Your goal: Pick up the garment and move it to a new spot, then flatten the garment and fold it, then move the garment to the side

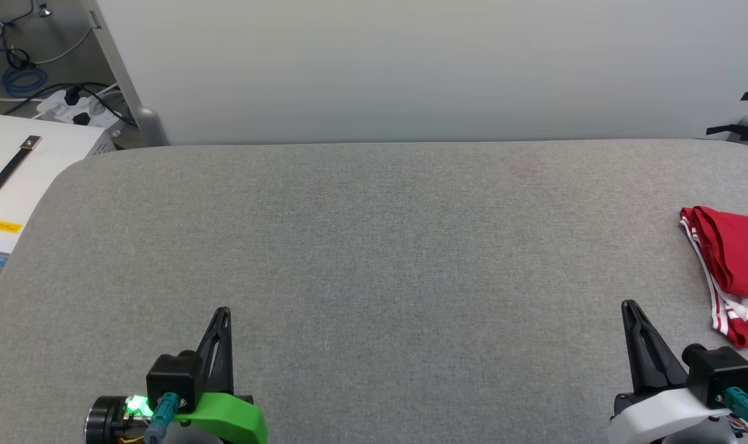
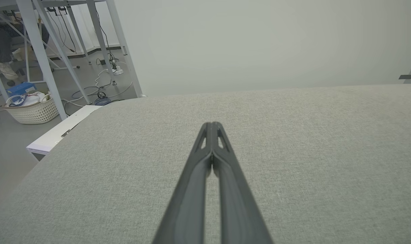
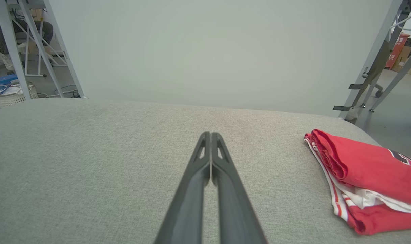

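The garment (image 1: 736,265), a red T-shirt with white and striped trim, lies folded in a compact stack at the table's right edge, partly cut off by the head view. The right wrist view shows the same garment (image 3: 368,179) off to the right, with a bit of dark print at its far end. My right gripper (image 1: 628,306) is shut and empty, low at the front right, to the left of the garment and apart from it; its tips (image 3: 210,135) meet over bare cloth. My left gripper (image 1: 223,311) is shut and empty at the front left, its tips (image 2: 212,124) pressed together.
The grey fabric-covered table (image 1: 374,246) spreads wide between the grippers, with a pale panel (image 1: 410,68) standing behind it. A white case (image 1: 16,179) with a handle sits off the table's left corner, beside cables and a power strip (image 1: 78,108). A woven basket (image 2: 32,110) stands on the floor.
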Motion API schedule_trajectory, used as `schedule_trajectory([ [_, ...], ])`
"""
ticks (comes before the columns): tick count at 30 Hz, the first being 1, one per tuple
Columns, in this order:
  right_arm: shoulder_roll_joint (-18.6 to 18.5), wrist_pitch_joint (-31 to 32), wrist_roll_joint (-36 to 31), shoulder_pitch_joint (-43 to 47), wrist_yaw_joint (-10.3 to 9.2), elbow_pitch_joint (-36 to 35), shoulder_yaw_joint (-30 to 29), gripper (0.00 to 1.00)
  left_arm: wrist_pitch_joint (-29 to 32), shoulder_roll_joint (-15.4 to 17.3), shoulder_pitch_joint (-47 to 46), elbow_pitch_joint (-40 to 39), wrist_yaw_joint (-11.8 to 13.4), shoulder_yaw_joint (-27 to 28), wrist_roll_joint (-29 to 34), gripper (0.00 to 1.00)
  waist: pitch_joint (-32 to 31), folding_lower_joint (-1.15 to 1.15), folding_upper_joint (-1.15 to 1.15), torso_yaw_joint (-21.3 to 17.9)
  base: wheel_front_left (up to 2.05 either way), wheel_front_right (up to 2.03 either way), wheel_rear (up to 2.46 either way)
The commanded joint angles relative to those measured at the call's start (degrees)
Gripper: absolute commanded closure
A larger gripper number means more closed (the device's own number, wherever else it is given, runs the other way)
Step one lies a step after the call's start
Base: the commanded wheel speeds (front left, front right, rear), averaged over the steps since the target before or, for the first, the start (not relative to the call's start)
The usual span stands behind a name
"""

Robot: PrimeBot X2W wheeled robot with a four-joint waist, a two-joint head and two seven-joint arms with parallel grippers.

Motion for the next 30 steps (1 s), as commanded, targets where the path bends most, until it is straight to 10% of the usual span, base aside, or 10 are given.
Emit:
schedule_trajectory([
  [1,0.22,0.32,-0.76,-1.22,-0.01,0.26,0.13,1.00,0.32,-0.14,-1.27,-0.32,0.11,0.25,0.52,1.00,0.01,0.00,0.00,-0.01,0.00,0.00,0.00],
  [30,0.59,3.72,-2.18,-3.36,-0.02,0.88,0.76,1.00,3.65,-0.62,-2.64,-1.07,0.17,1.13,1.11,1.00,0.17,0.00,0.00,-0.16,0.00,0.00,0.00],
])
